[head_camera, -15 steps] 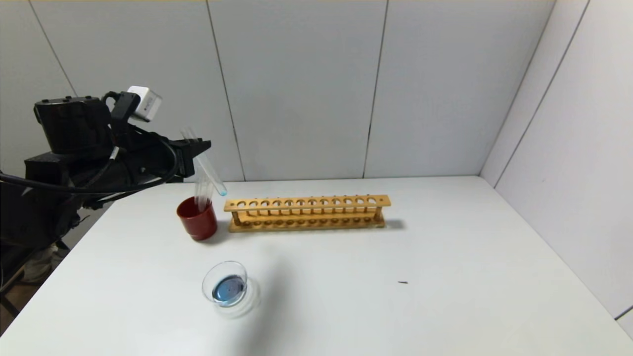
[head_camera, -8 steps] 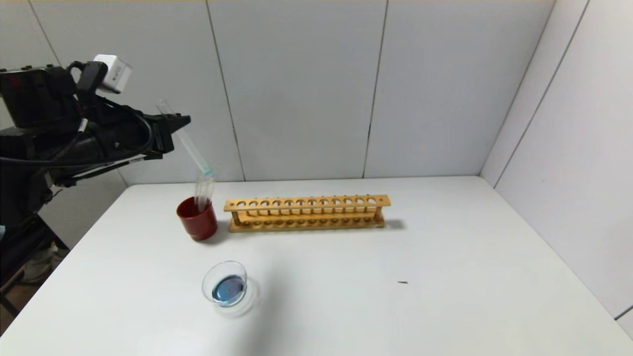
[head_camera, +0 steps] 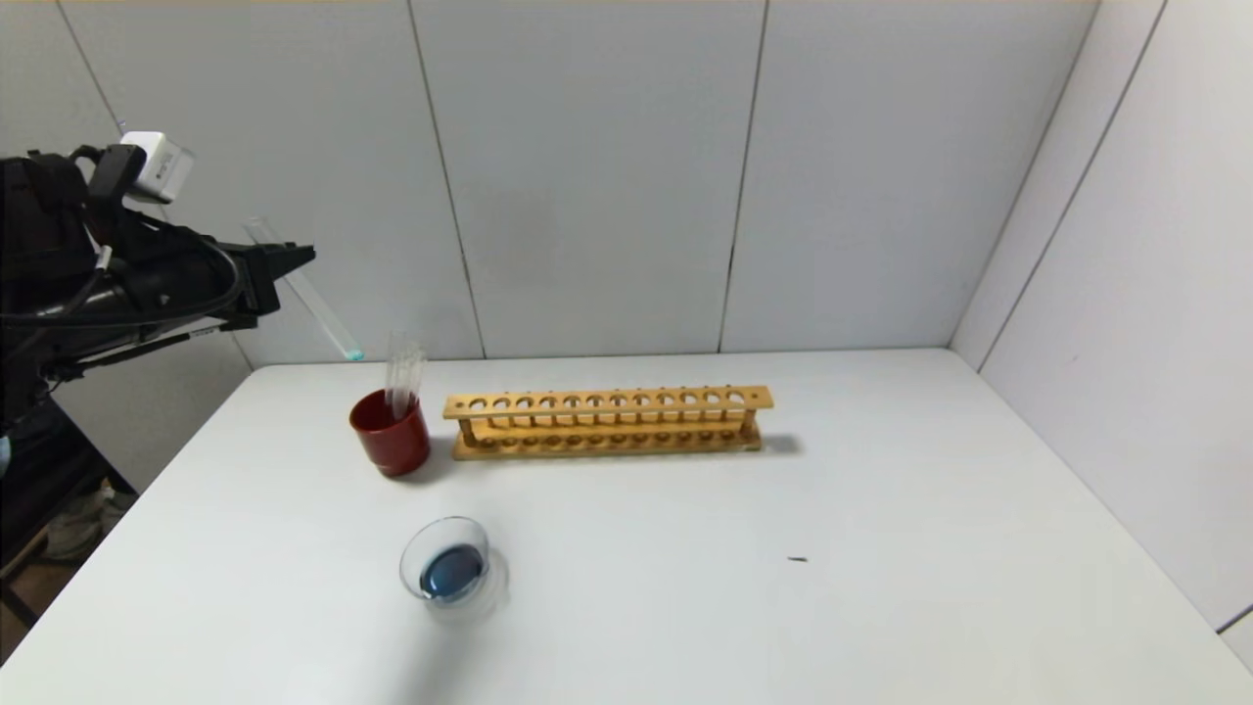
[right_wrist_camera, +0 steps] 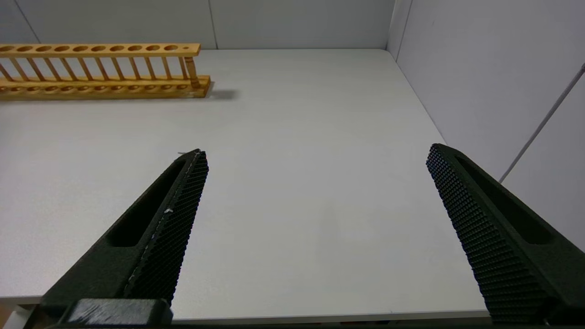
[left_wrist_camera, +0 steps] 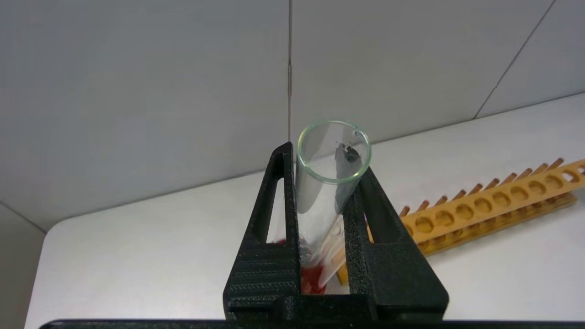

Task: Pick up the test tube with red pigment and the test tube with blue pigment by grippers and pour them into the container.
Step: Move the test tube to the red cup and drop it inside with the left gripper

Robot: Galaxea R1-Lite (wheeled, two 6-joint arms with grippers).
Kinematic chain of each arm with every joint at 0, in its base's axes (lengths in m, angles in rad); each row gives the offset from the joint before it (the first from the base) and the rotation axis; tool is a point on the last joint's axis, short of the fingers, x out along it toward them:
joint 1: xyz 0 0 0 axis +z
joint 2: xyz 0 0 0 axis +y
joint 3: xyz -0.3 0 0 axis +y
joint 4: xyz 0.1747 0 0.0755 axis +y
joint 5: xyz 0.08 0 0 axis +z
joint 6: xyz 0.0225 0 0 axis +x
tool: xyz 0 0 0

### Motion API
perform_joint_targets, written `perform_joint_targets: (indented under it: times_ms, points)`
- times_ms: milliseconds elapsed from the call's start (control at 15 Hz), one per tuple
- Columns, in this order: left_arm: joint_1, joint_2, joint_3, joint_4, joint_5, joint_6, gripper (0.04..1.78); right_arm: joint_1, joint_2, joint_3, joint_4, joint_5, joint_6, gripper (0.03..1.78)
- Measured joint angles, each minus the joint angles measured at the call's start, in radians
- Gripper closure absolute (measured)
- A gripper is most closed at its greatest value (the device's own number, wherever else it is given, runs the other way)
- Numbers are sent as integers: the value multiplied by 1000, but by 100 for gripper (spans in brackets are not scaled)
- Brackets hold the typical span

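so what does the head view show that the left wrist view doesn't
Only the head view shows the container holding blue liquid and the red cup's place beside the rack. Only the left wrist view shows the tube's open mouth between the jaws. Both show the left gripper shut on the test tube and the wooden rack.

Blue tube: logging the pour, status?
Left gripper shut on blue tube, high, left of red cup. Right gripper open, idle. Container unobstructed.

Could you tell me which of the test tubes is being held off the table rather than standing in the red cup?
It is the tube with the teal tip, tilted in the shut left gripper, up by the wall. The other clear tubes stand upright in the red cup.
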Motion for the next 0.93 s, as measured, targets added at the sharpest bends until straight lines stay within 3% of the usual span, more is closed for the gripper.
perform_joint_targets:
  times_ms: [267, 933]
  points:
    - [17, 31, 39, 1, -69, 11, 150, 0, 0, 0, 0, 0, 0, 6]
    - [22, 94, 20, 0, -69, 35, 150, 0, 0, 0, 0, 0, 0, 6]
